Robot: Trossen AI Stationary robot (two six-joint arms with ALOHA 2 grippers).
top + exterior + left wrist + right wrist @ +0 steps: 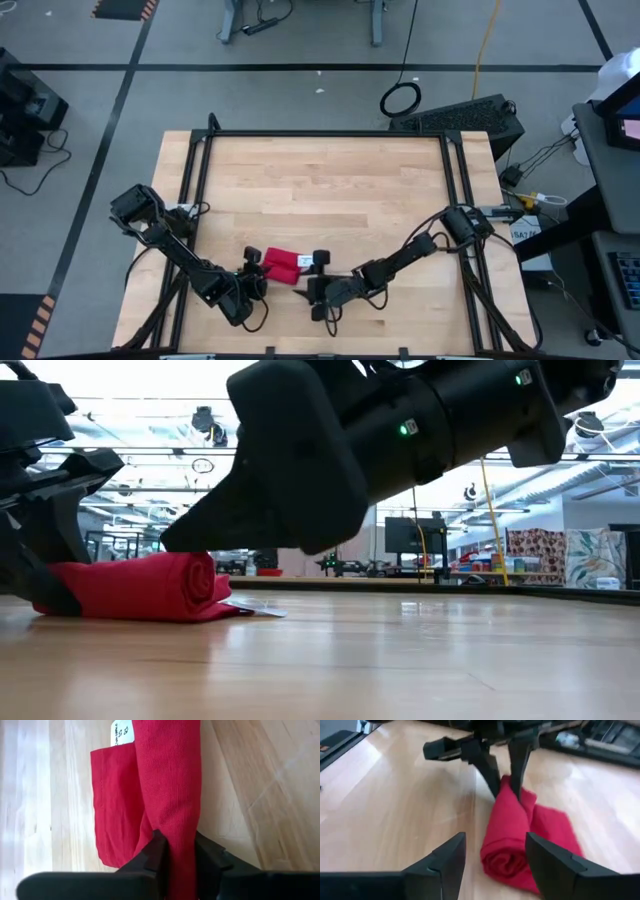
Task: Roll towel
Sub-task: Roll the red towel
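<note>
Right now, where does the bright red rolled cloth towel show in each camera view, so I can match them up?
High view: bright red rolled cloth towel low centre, between both tools.
Low view: towel at left on the table.
Left wrist view: towel centre, roll pinched by the left tool.
Right wrist view: towel centre, ahead of the open right tool.
Shared landmark: small white tag, seen in the high, low and left wrist views.

The left gripper (252, 268), two dark fingers on a black jointed arm, is clamped on one end of the rolled bright red cloth towel (282, 265), its fingers (150, 857) pinching the roll from both sides. The right gripper (319, 272) sits at the towel's opposite end, its dark fingers (442, 857) spread wide and apart from the cloth.
</note>
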